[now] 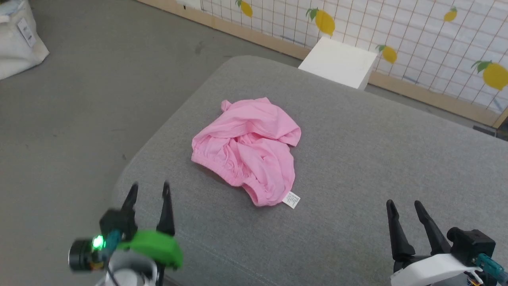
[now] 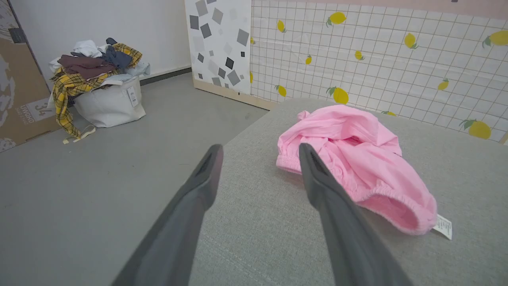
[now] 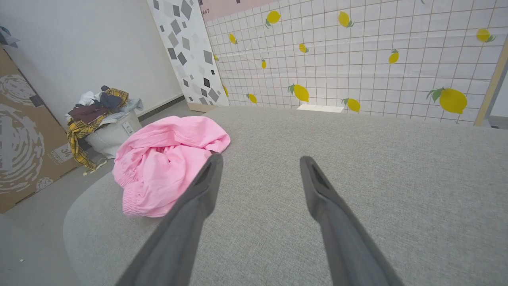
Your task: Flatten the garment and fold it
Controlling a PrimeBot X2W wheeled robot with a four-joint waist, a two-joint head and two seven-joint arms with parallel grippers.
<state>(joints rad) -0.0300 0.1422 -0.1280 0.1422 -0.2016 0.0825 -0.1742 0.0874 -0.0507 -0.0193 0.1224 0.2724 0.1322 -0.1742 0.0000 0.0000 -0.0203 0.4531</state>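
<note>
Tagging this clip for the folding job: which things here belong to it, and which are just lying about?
For the job: pink garment, crumpled on the grey padded surface; left gripper and right gripper, both open, clear of it.
Lying about: white bag of clothes; white box; cardboard box.

The head view looks steeply down from above the near edge of the cushion (image 1: 357,159), garment (image 1: 248,151) mid-frame. Both wrist views sit low and close over that edge, facing across it toward the lemon wall (image 2: 377,51): the left from the left corner, the right further right. All share garment and cushion; the wrist views also share the laundry bag (image 2: 109,105).
</note>
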